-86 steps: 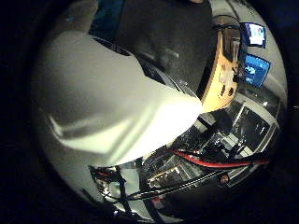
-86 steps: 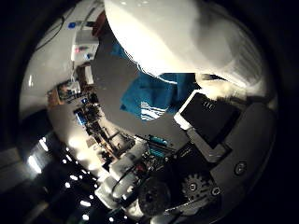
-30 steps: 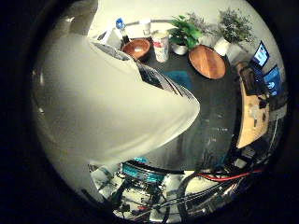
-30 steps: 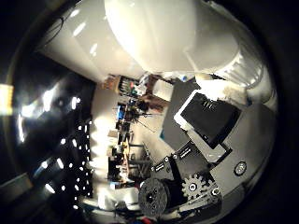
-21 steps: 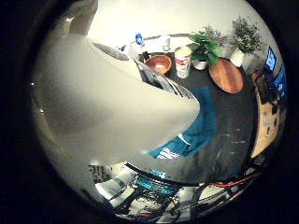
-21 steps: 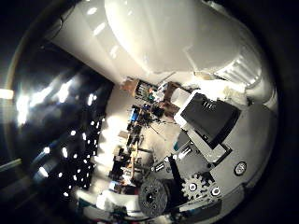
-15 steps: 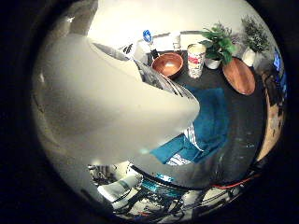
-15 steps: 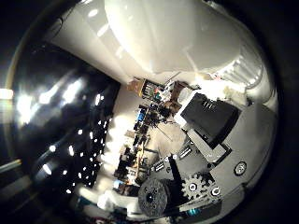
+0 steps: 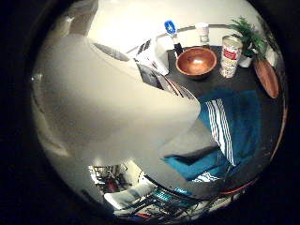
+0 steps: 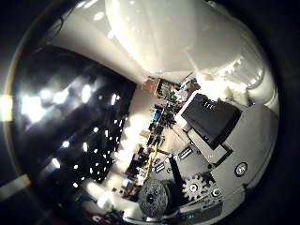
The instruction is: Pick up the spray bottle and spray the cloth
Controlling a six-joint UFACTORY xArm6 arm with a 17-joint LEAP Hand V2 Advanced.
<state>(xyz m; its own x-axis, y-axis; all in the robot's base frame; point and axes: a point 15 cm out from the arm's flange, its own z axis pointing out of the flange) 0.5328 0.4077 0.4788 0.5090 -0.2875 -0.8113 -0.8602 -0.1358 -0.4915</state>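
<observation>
A white spray bottle [image 9: 108, 108] fills much of both palm views, so it sits close against the palm. My right hand [image 10: 211, 126] shows as black and white parts with gears beside the bottle, its fingers curled round the bottle's body. The cloth [image 9: 234, 122] is teal with white stripes and lies rumpled on the black table [image 9: 208, 83], just beyond the bottle's end. The bottle hides part of the cloth's near edge. Its nozzle is not in view.
Behind the cloth stand a wooden bowl [image 9: 196, 61], a printed can [image 9: 231, 56], a potted plant [image 9: 246, 30] and a flat wooden plate [image 9: 266, 77]. A blue-topped bottle [image 9: 171, 29] and a small white pot [image 9: 202, 33] stand at the table's back edge by the wall.
The whole picture has swung, so the hand has turned with the bottle in it. The cloth, bowl and can now show larger and further right.
</observation>
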